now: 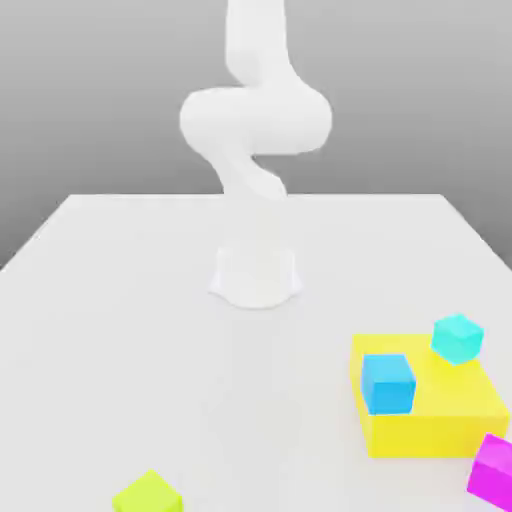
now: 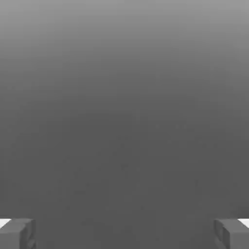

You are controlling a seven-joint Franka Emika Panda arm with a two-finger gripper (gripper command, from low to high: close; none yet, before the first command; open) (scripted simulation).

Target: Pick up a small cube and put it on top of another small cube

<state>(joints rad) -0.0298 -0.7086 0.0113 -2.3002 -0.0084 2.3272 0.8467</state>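
Observation:
The small lime yellow-green cube [image 1: 148,494] lies on the white table near the front edge, toward the exterior view's left. A blue small cube [image 1: 388,383] appears to rest on the top of the large flat yellow block [image 1: 450,405] at the exterior view's right. In the hand view my gripper [image 2: 124,236] is open, its two grey fingertips [image 2: 17,234] standing far apart with nothing between them, facing plain grey background. The white arm [image 1: 255,120] rises from its base [image 1: 256,275] and leaves the frame upward, far from the cubes.
A cyan cube [image 1: 457,338] sits tilted at the yellow block's far edge. A magenta cube [image 1: 492,470] lies by the block's front right corner. The white table [image 1: 120,300] stretches wide around the arm's base.

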